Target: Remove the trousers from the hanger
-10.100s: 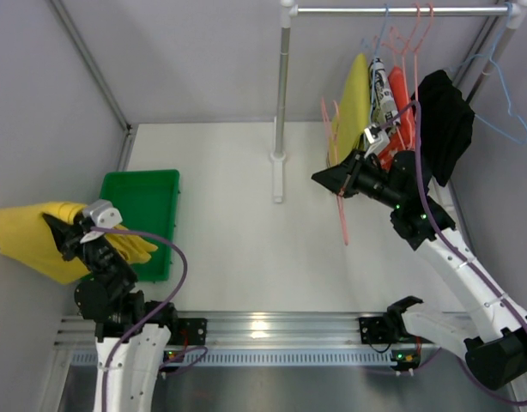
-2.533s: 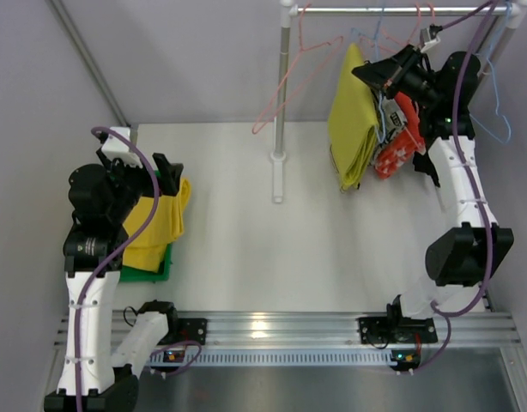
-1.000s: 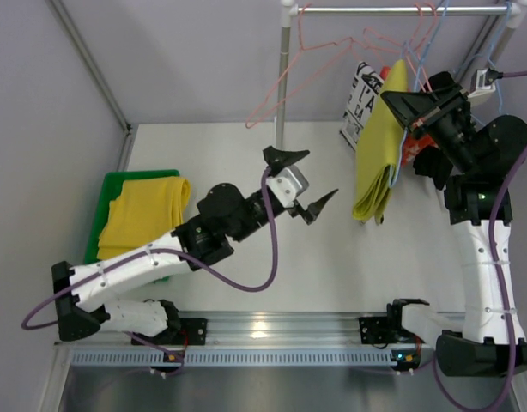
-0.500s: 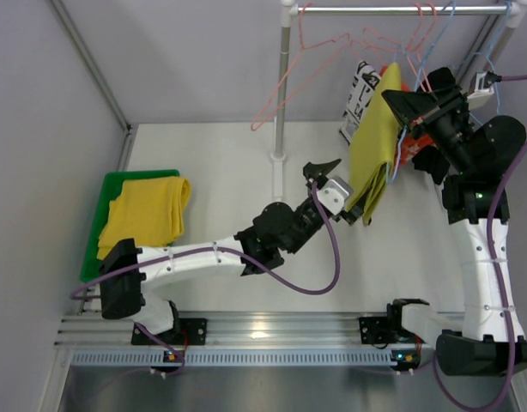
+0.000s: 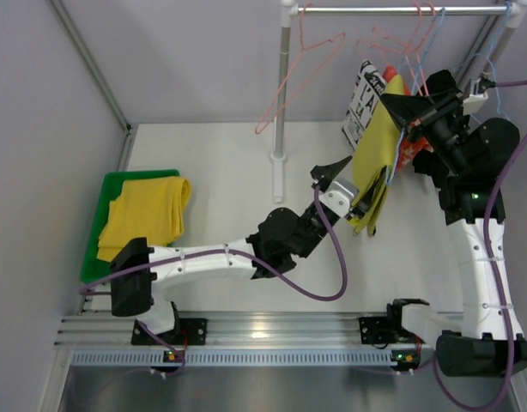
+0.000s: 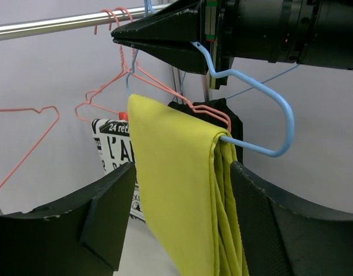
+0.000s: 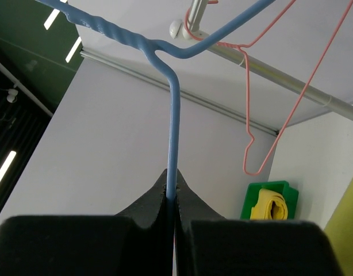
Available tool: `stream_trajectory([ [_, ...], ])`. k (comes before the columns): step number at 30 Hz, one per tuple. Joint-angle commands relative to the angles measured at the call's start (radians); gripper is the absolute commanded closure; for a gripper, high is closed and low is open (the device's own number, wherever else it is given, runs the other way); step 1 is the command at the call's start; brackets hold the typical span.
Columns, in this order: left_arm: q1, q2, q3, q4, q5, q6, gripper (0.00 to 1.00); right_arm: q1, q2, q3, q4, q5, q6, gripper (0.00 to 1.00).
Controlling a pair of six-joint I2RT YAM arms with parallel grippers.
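Two grips at work: right gripper pinched tight on one shoulder of thin blue wire hanger; just below it, draped over the bar, soft smooth olive-yellow trousers, folded in long pleats; left gripper spread wide, black fingers flanking that cloth, contact unclear; well left of it, golden yellow trousers folded in green bin.

A green bin sits well apart, left of the left fingers; a black-and-white printed cloth hangs just beyond them; pink hangers dangle from the metal rail above.
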Motion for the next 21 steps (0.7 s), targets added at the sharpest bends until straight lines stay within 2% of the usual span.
stream_trajectory([
  [1,-0.001,0.035,0.065,0.088,-0.042,0.037,0.3,0.0,-0.067,0.022,0.175,0.029,0.008,1.0],
  [21,0.02,0.129,0.116,0.099,-0.056,0.044,0.34,0.008,-0.092,0.045,0.177,-0.005,0.038,1.0],
])
